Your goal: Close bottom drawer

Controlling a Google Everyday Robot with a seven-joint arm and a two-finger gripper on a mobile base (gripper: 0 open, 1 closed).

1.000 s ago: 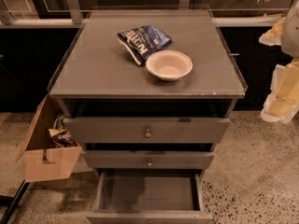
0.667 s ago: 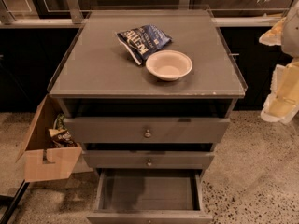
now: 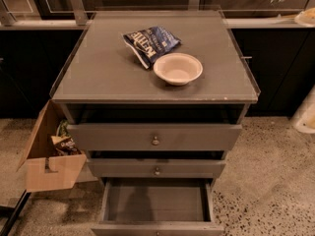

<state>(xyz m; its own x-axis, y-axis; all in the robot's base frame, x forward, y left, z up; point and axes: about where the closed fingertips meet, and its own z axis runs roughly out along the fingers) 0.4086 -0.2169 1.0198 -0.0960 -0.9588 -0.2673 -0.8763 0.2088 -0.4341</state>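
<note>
The bottom drawer [image 3: 156, 228] of the grey-brown cabinet [image 3: 98, 82] is pulled well out toward me. Its inside is bare, and its front runs along the lower edge of the camera view with the knob nearly cut off. The top drawer [image 3: 154, 136] and middle drawer [image 3: 156, 168] stand slightly out, each with a round metal knob. My gripper is open at the right edge. Only its pale finger ends show there, well apart from the drawer.
A white bowl [image 3: 177, 68] and a dark blue chip bag [image 3: 150, 42] lie on the cabinet top. An open cardboard box [image 3: 49, 167] with wrappers stands on the speckled floor to the cabinet's left. Dark counters run behind.
The pale gripper parts at the right have moved further right, mostly out of the picture. The cabinet and its drawers have not moved.
</note>
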